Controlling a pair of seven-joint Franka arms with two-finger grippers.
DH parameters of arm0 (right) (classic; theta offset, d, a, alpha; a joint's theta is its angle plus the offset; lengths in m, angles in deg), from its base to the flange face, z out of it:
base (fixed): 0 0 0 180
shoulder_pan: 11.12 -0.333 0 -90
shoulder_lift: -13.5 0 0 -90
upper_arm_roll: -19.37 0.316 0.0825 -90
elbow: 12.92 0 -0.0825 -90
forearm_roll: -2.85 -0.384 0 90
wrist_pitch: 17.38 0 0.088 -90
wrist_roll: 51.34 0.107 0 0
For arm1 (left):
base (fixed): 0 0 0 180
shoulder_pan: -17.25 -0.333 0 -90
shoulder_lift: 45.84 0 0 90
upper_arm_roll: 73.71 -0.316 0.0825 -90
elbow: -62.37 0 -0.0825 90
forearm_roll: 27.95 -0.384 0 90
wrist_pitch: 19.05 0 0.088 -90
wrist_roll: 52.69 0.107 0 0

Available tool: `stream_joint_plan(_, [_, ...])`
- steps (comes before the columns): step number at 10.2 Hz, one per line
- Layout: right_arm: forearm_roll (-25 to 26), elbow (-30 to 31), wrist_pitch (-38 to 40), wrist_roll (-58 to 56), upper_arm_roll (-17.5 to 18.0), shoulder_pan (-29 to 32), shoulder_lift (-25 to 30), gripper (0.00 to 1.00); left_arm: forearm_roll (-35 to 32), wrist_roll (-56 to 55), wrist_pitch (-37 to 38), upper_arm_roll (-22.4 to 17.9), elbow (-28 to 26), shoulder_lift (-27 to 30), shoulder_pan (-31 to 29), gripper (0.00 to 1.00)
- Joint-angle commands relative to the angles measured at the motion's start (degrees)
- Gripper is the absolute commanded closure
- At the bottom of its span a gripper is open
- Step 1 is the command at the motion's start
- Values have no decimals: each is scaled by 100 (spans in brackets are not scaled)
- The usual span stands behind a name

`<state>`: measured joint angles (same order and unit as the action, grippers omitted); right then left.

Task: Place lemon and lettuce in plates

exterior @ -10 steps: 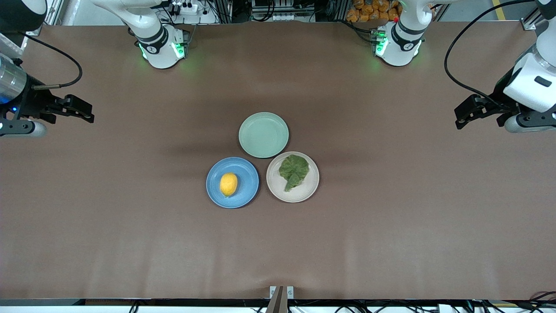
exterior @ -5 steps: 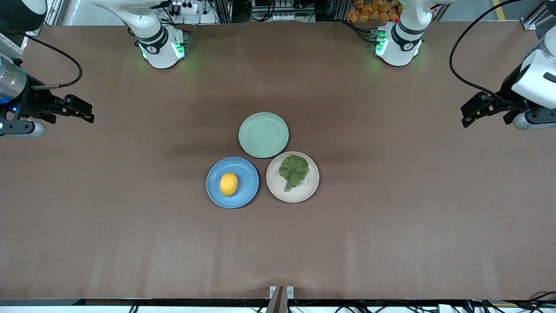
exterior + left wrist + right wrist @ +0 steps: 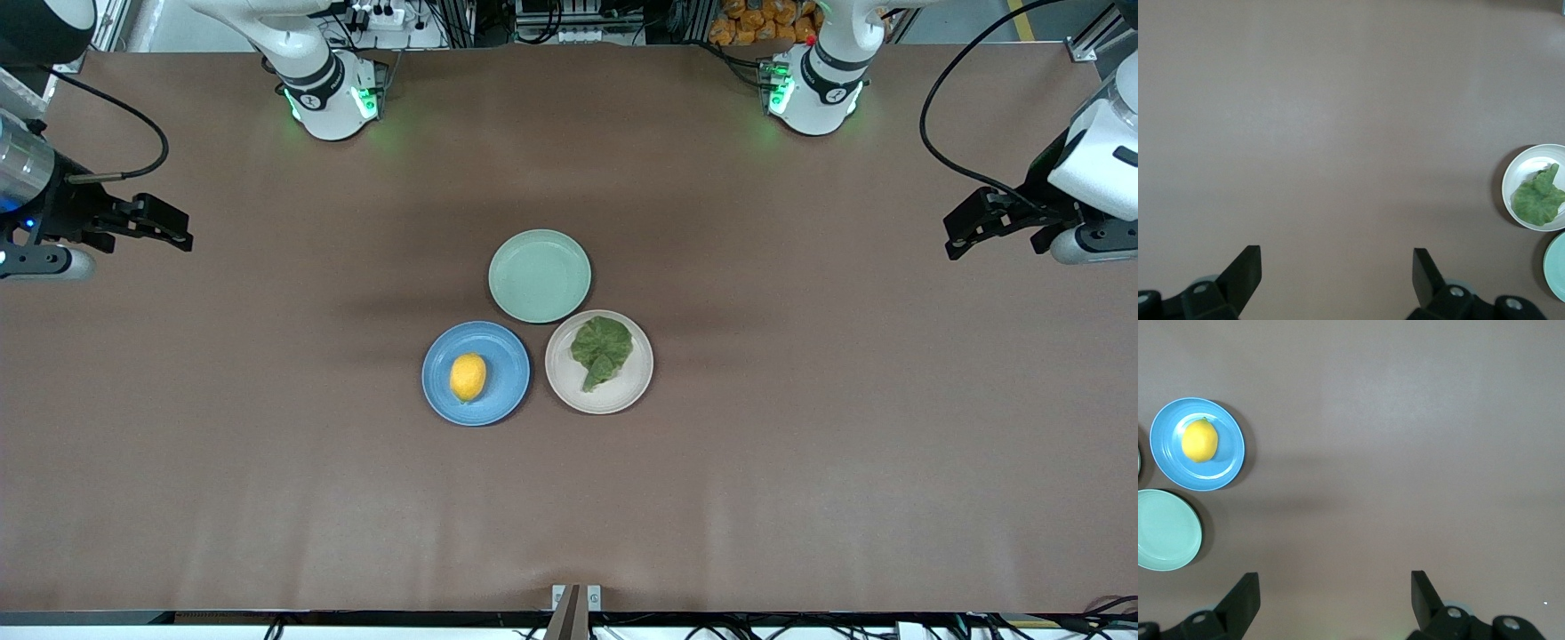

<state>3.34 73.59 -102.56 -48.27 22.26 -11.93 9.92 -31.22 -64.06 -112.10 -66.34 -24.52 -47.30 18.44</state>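
Left gripper (image 3: 960, 233) hangs spread wide over bare brown table (image 3: 800, 462) at the left arm's end; right gripper (image 3: 173, 229) hangs equally spread over the right arm's end. Mid-table, three plates sit close together: the lemon (image 3: 468, 376) sits on the blue plate (image 3: 507, 400), the lettuce (image 3: 602, 349) on the beige-pink plate (image 3: 631, 391), the pale green plate (image 3: 540, 276) farther from the camera. Both arms wait, well apart from the plates.
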Motion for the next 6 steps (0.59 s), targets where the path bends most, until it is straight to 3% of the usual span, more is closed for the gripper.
stream_joint_plan(1, [92, 103, -43, 1, 89, 72, 112, 0, -60, 144, 15, -25, -21, 94, 13, 0])
stream_joint_plan(6, [92, 103, -43, 1, 81, 81, 112, 0, 2, 486, 217, -25, -56, 76, 13, 0])
